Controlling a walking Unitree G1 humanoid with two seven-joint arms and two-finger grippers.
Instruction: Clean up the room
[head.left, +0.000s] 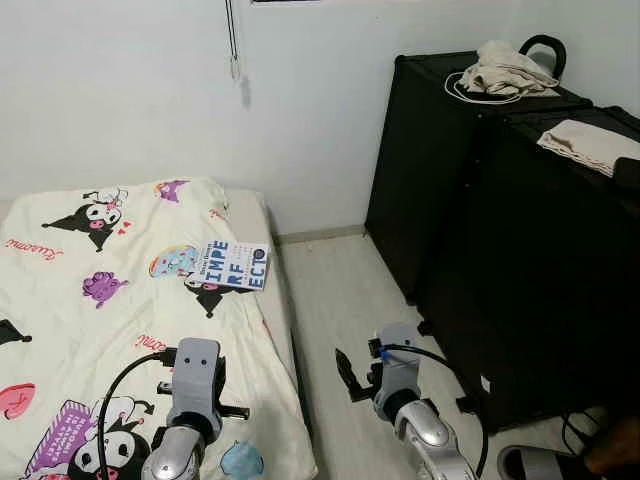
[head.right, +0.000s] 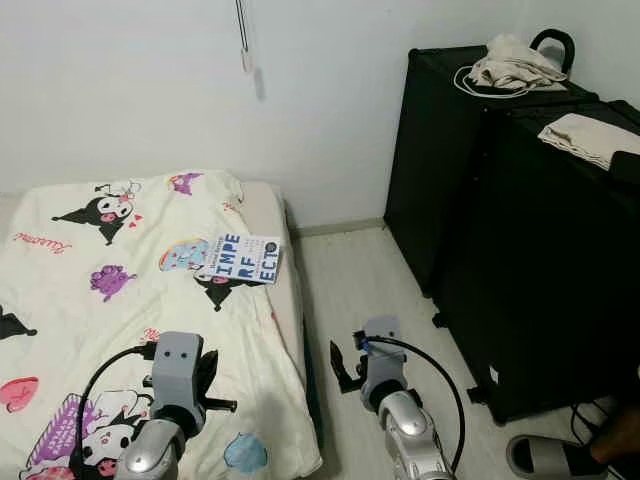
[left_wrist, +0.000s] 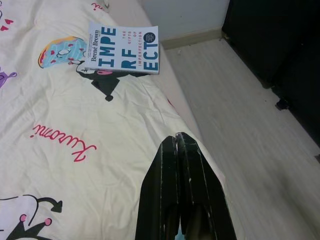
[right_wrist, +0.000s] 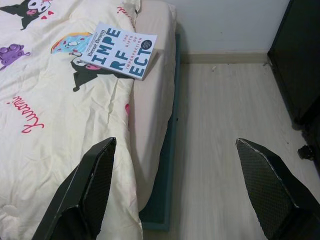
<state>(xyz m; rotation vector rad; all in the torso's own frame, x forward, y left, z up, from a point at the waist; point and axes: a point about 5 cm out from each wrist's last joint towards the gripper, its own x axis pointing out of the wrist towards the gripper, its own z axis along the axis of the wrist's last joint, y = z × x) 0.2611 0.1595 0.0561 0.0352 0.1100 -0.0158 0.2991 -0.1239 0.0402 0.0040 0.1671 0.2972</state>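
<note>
Grippers are waiting low in front of the robot: the left gripper (left_wrist: 179, 187) is hovering over the patterned blanket (head.left: 90, 300) with its jaws pressed together, and the right gripper (right_wrist: 182, 185) is hanging over the floor (head.left: 340, 290) beside the bed (head.right: 270, 215) with its jaws spread wide. Farther ahead, the book (head.left: 230, 266) is lying flat on the blanket near the bed's edge. It is probably light and stiff, a thin paperback sinking a little into soft bedding, so pinching the short edge nearest the floor seems the best hold.
</note>
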